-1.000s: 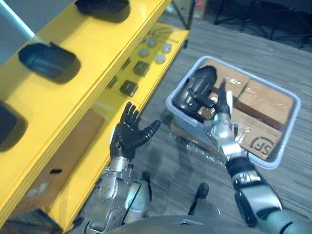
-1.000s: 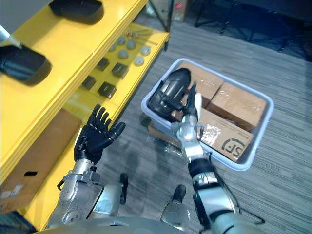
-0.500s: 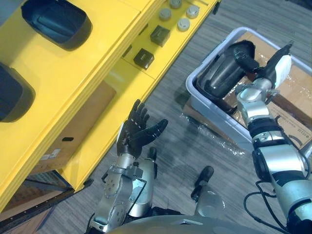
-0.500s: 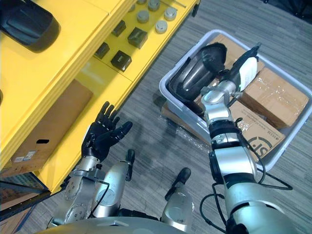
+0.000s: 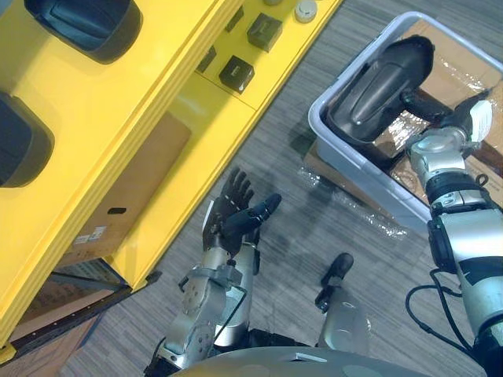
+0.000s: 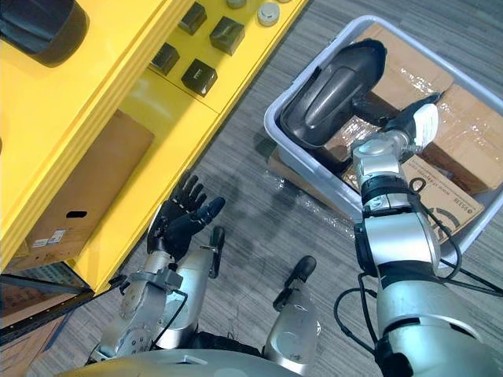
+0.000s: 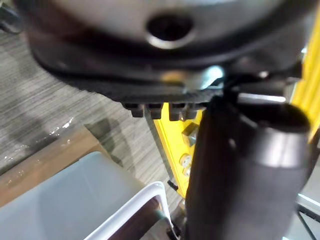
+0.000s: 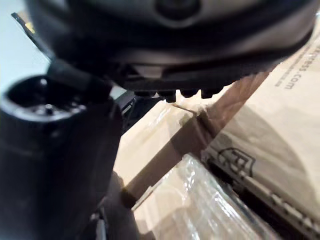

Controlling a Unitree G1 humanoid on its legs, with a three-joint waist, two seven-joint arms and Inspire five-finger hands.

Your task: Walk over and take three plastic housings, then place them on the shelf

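One black plastic housing (image 5: 383, 85) lies tilted in the near left part of a grey bin (image 6: 305, 166) on the floor. My right hand (image 5: 460, 129) hovers over the bin at the housing's right side. Its fingers are straight and point away from the housing, and its black thumb points at the housing; it holds nothing. Two more black housings (image 5: 82, 23) (image 5: 20, 141) rest on the top of the yellow shelf (image 5: 118, 102) at the left. Beside the shelf's lower edge, my left hand (image 5: 234, 216) is raised with fingers spread and empty.
Taped cardboard boxes (image 6: 456, 126) fill the rest of the bin, which stands on a flat wrapped package (image 5: 346, 200). Small black blocks (image 5: 236, 75) and grey discs lie on the shelf's lower level. A cardboard box (image 5: 118, 196) sits under the shelf.
The camera has moved, so the bin now sits higher and further right. My right hand stays by the housing, now at its right side. The left hand stays open.
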